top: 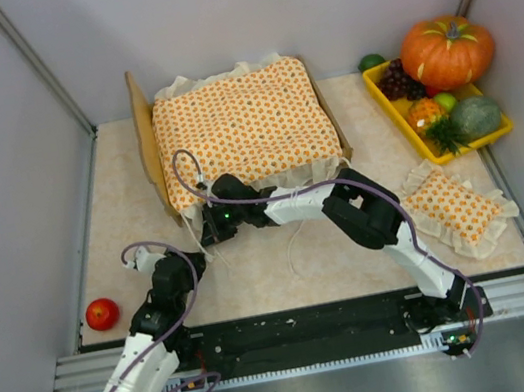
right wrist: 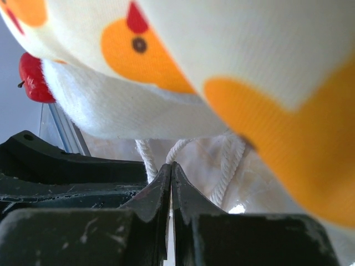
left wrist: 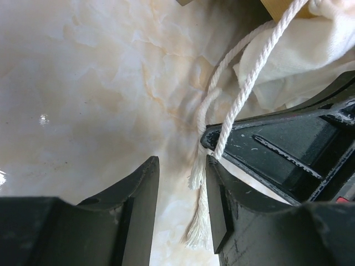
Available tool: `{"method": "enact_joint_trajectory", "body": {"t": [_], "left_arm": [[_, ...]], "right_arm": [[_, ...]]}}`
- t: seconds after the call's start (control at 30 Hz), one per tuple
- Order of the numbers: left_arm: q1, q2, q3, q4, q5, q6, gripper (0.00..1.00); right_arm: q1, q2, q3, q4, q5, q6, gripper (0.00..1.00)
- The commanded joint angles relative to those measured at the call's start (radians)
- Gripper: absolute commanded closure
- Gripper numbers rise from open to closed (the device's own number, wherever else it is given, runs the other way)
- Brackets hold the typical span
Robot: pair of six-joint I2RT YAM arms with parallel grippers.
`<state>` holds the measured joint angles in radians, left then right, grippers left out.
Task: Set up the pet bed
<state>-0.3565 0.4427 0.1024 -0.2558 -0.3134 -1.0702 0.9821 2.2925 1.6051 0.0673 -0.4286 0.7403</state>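
Observation:
The pet bed (top: 145, 140) stands at the back of the table with its headboard on the left, covered by the orange-dotted bedspread (top: 245, 128). White cords (left wrist: 244, 88) hang from the bedspread's near-left corner. My right gripper (top: 205, 231) reaches across to that corner. Its jaws (right wrist: 171, 166) are shut, with a cord (right wrist: 145, 158) running into their tips under the bedspread (right wrist: 249, 55). My left gripper (top: 191, 256) sits just beside it. It is open (left wrist: 182, 166), and a frayed cord end (left wrist: 199, 221) lies between its fingers, close against the right one.
A small dotted pillow (top: 452, 206) lies at the right. A yellow tray (top: 382, 99) of fruit and a pumpkin (top: 446, 50) stand at the back right. A red apple (top: 102, 312) sits near the front left edge. Grey walls enclose the table.

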Motion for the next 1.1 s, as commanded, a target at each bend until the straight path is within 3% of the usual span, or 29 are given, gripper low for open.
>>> {"method": "enact_joint_trajectory", "body": {"t": [0.0, 0.3, 0.5, 0.77, 1.07], "left_arm": [[-0.002, -0.022, -0.02, 0.068, 0.02, 0.024, 0.56], [-0.002, -0.029, -0.072, 0.185, 0.094, 0.047, 0.65], [-0.002, 0.005, -0.086, 0.248, 0.111, 0.055, 0.59], [-0.002, 0.051, -0.087, 0.308, 0.108, 0.062, 0.63], [-0.002, 0.087, -0.087, 0.326, 0.093, 0.065, 0.82]], "right_arm": [[0.012, 0.035, -0.024, -0.176, -0.038, 0.042, 1.0], [0.012, 0.035, 0.004, -0.169, -0.062, 0.062, 1.0], [0.012, 0.03, 0.004, -0.169, -0.078, 0.065, 1.0], [0.012, 0.022, -0.001, -0.167, -0.098, 0.064, 1.0], [0.012, 0.019, 0.001, -0.167, -0.108, 0.061, 1.0]]}}
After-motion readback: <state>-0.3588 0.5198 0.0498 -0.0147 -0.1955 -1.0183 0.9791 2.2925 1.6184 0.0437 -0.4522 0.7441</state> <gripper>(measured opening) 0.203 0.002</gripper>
